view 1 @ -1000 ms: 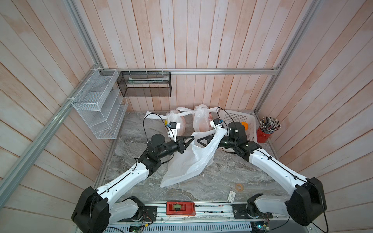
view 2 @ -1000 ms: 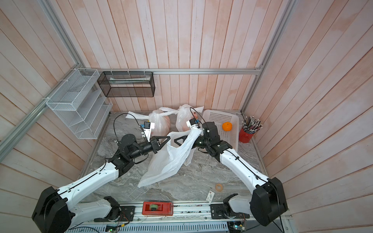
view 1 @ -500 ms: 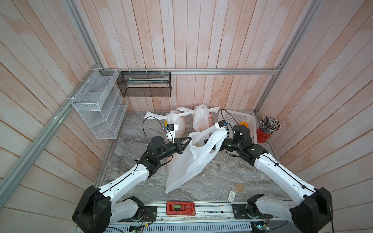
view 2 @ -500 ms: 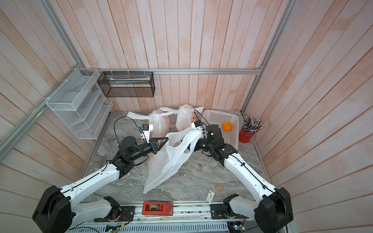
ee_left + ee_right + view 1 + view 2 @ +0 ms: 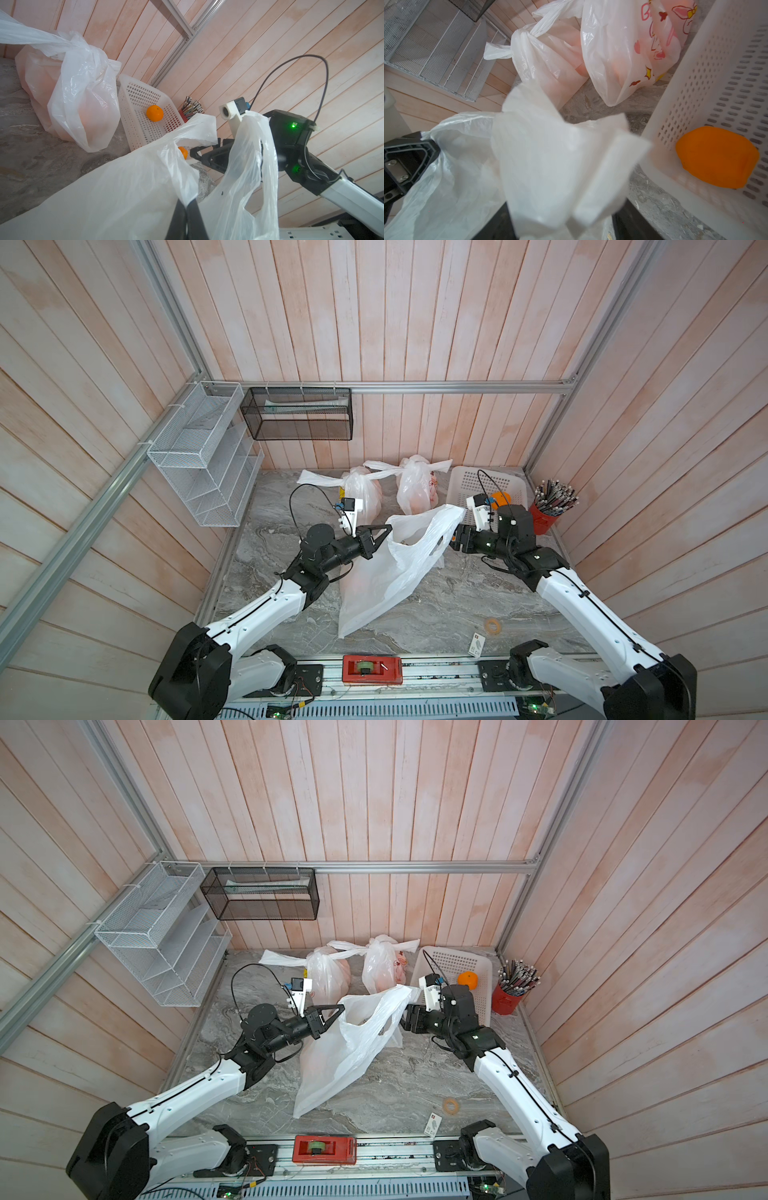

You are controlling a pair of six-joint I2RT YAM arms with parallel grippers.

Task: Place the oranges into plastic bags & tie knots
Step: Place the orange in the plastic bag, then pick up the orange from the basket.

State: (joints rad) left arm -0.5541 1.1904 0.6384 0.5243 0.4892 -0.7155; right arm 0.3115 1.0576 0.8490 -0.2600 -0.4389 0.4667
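Ok so, going across: way off to the outer side of the left fingers point(image 5: 187, 214) there's a white wire rack point(image 5: 199, 456) and a black mesh basket point(image 5: 297, 414) up on the wall. The left fingers are clamped tight on one rim of the open bag point(image 5: 386, 572), pinching the thin film right at the tips. That bag hangs between the two sets of fingers, mouth gaping upward, its bottom trailing onto the grey marble surface point(image 5: 457, 597) toward the robot's base.

Past the fingers, by the back wall, sit one tied bag point(image 5: 363, 499) and another tied bag point(image 5: 415, 491). Both show orange through the plastic and have knots point(image 5: 409, 463) on top with the loose ends poking sideways.

The right fingers point(image 5: 457, 539) are spread apart. The open bag's other handle is draped over and between them, and as far as I can see it isn't pinched.

Just behind the right fingers is the white perforated basket point(image 5: 469, 481) with one orange point(image 5: 468, 980) lying loose in it. In the left wrist view a second orange point(image 5: 182, 152) peeks past the open bag's rim, just beside the right fingertips. Can't tell what it's sitting in. Further out from the right fingers, a red cup of pencils point(image 5: 548, 514) stands by the wall.
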